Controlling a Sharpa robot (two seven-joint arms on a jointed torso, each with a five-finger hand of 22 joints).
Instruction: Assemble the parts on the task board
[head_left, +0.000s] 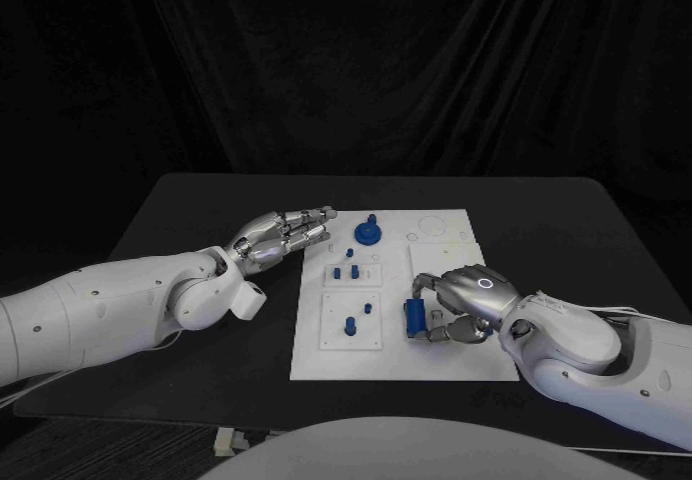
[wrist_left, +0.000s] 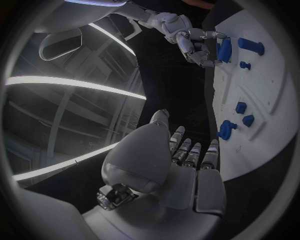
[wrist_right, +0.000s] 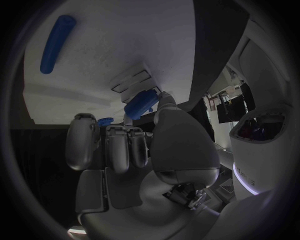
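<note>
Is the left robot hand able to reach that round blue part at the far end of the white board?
Probably yes: the left robot hand hovers open just beside the round blue part, with nothing between them.

The white task board (head_left: 433, 360) lies flat at the table middle; small blue parts (head_left: 351, 272) stand in it; a round blue part (head_left: 369, 234) sits near its far edge.

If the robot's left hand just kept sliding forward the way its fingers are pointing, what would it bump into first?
Probably the round blue part standing at the far end of the task board. The left hand hovers at the board's left edge, fingers aimed toward that part. Its height above the board is unclear, so it might pass over it.
</note>
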